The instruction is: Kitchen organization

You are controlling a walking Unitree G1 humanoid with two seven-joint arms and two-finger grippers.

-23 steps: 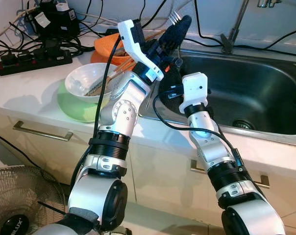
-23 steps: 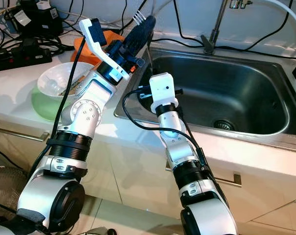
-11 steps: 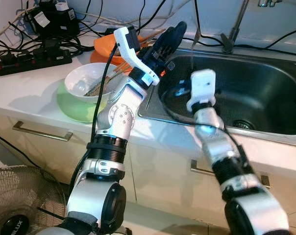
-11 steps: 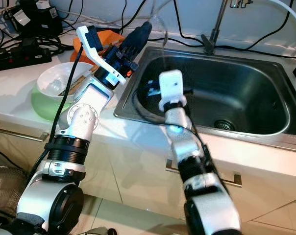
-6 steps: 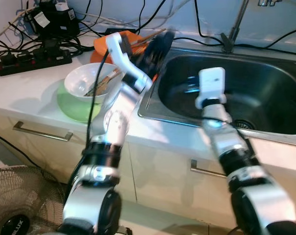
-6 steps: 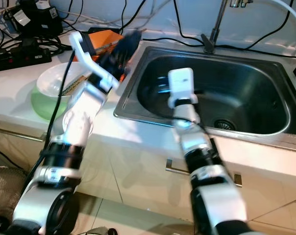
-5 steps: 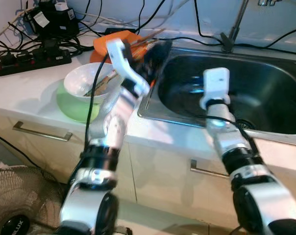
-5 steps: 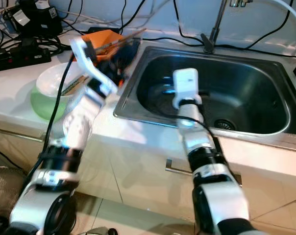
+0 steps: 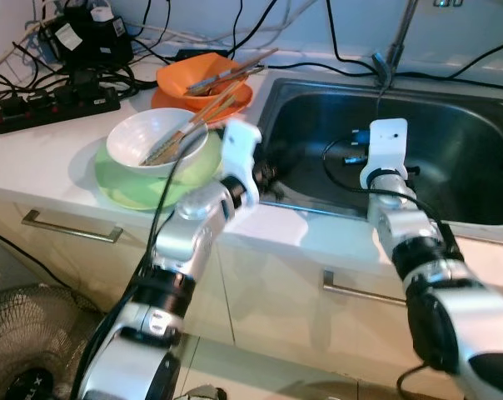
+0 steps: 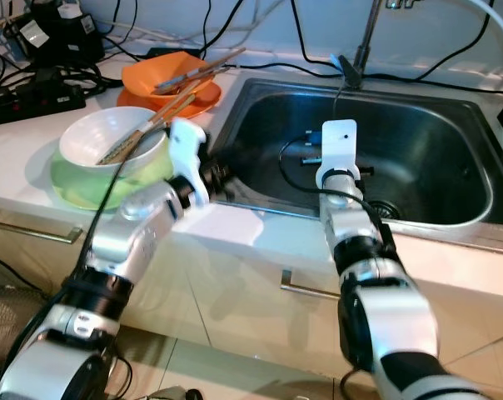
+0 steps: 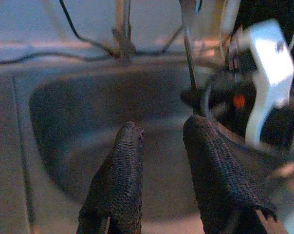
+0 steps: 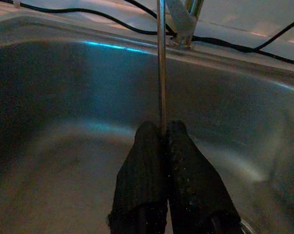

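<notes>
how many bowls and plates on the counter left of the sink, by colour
white bowl: 1
green plate: 1, under the white bowl
orange bowl: 1
orange plate: 1, under the orange bowl
total: 4

White bowl [image 9: 156,142] on a pale green plate [image 9: 126,185], orange bowl [image 9: 203,73] (glossy), grey steel sink [image 9: 460,150], white worktop [image 9: 43,150], black cables [image 9: 60,83].
</notes>
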